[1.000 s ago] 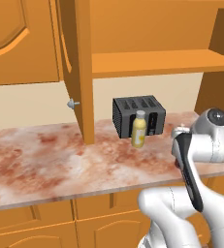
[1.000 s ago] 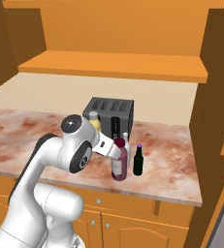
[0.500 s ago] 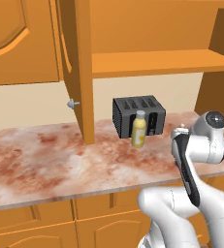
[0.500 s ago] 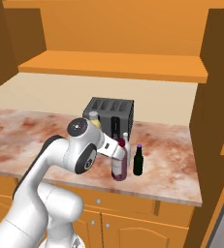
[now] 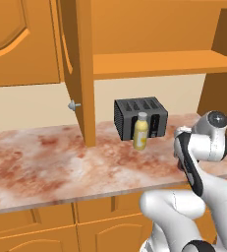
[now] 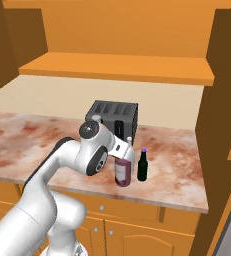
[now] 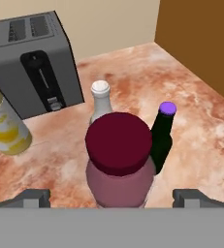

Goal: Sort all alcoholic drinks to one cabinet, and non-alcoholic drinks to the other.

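The gripper (image 7: 111, 196) hangs with its jaws spread wide and released, one dark fingertip (image 7: 33, 197) at eight o'clock and the other at four o'clock in the hand view, grasping nothing. Between them, at six o'clock of that view and closest to the camera, stands the purple bottle (image 7: 119, 162) with its dark red cap, upright on the marbled counter (image 7: 200, 126); whether the tips touch its sides cannot be told. Just behind it at twelve o'clock rises the pale glass bottle (image 7: 101, 104) with a white top, and at two o'clock of the purple one, close beside it, stands the dark bottle (image 7: 163, 135) with a purple cap. The yellow bottle (image 7: 4, 126) sits at nine o'clock in the hand view, in front of the dark grey toaster (image 7: 33, 65), apart from the other three. From the right base view the purple bottle (image 6: 122, 170) is at the centre of the counter with the dark bottle (image 6: 143, 166) at its three o'clock, both in front of the toaster (image 6: 112, 117), and the white arm (image 6: 94, 152) reaches to them from eight o'clock. In the left base view the yellow bottle (image 5: 140, 132) stands against the toaster (image 5: 139, 117), at four o'clock of an open cabinet door (image 5: 78, 69), under the wooden shelf (image 5: 164, 61)
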